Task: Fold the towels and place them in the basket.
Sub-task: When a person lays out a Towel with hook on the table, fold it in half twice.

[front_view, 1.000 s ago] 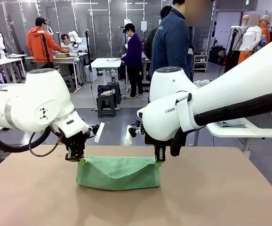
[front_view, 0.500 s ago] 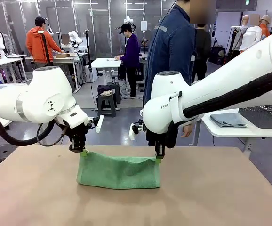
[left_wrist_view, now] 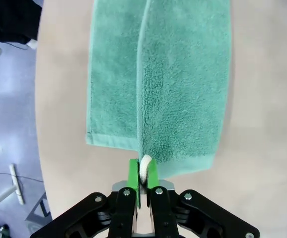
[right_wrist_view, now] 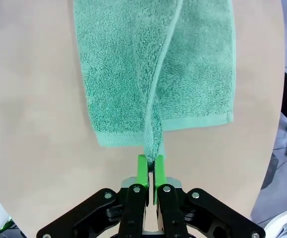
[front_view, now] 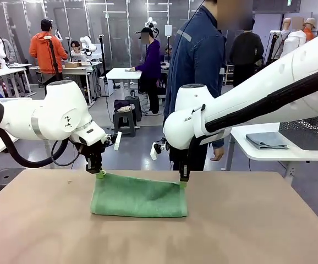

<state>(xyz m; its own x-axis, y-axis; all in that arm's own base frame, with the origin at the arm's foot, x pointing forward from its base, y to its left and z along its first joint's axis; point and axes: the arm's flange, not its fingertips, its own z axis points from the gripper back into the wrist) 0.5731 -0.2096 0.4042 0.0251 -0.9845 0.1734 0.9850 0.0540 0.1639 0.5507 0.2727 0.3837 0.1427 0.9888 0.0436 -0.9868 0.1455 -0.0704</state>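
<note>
A mint green towel [front_view: 140, 197] lies doubled over on the brown table [front_view: 241, 231], its upper layer lifted along the far edge. My left gripper [front_view: 99, 172] is shut on the towel's far left corner, and my right gripper [front_view: 183, 180] is shut on the far right corner. In the left wrist view the left gripper [left_wrist_view: 143, 169] pinches a corner with a white tag, and the towel [left_wrist_view: 183, 74] stretches away from it. In the right wrist view the right gripper [right_wrist_view: 150, 167] clamps a bunched edge of the towel [right_wrist_view: 123, 64]. A pale grey-blue towel [front_view: 266, 140] lies folded on a white side table, beside the dark lattice basket [front_view: 313, 132].
A person in a dark blue jacket [front_view: 203, 60] stands just beyond the table's far edge, behind my right arm. The white side table [front_view: 291, 154] is at the far right. The near half of the brown table is bare. Other people work at tables farther back.
Both grippers have carried the towel's held edge toward the far side, and the sagging top layer now lies flatter. The person behind has stepped a little to the left.
</note>
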